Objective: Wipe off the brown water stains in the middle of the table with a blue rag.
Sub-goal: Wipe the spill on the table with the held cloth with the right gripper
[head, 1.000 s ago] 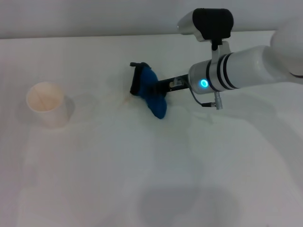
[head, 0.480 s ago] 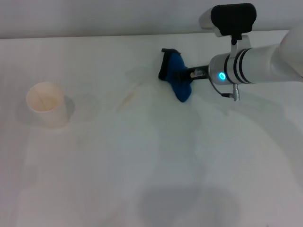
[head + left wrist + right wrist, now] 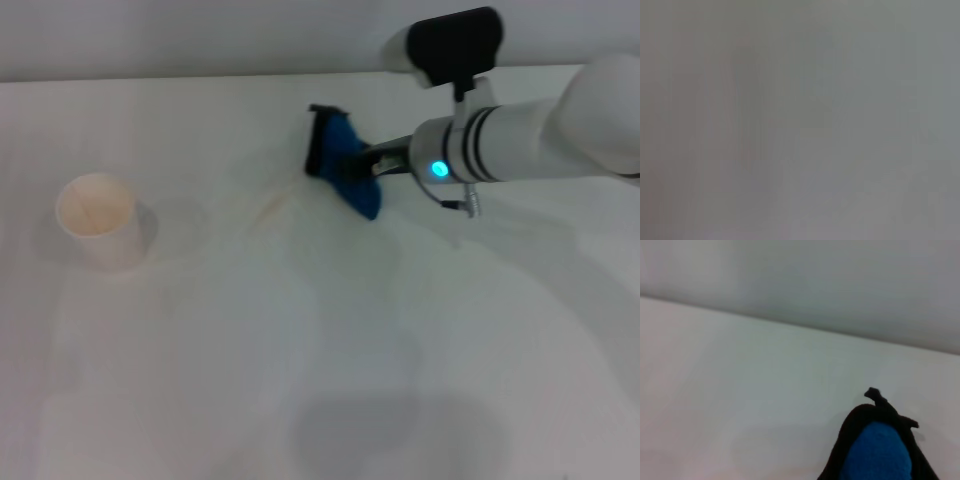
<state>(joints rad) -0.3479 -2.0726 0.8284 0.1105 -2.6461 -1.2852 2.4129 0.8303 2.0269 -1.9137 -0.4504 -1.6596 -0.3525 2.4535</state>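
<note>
My right gripper (image 3: 345,165) is shut on the blue rag (image 3: 352,175) and presses it onto the white table (image 3: 330,330) at the far middle. The rag has black edging and also shows in the right wrist view (image 3: 877,452). A faint thin tan-brown streak of the brown water stains (image 3: 271,209) lies just left of the rag, with a pale wet sheen around it. My left gripper is out of view; the left wrist view shows only plain grey.
A pale paper cup (image 3: 97,220) stands upright at the left of the table. The table's far edge (image 3: 200,78) meets a grey wall behind the rag.
My right gripper swept the rag to the right and farther back, then came back a little to the left. The streak left of the rag is uncovered.
</note>
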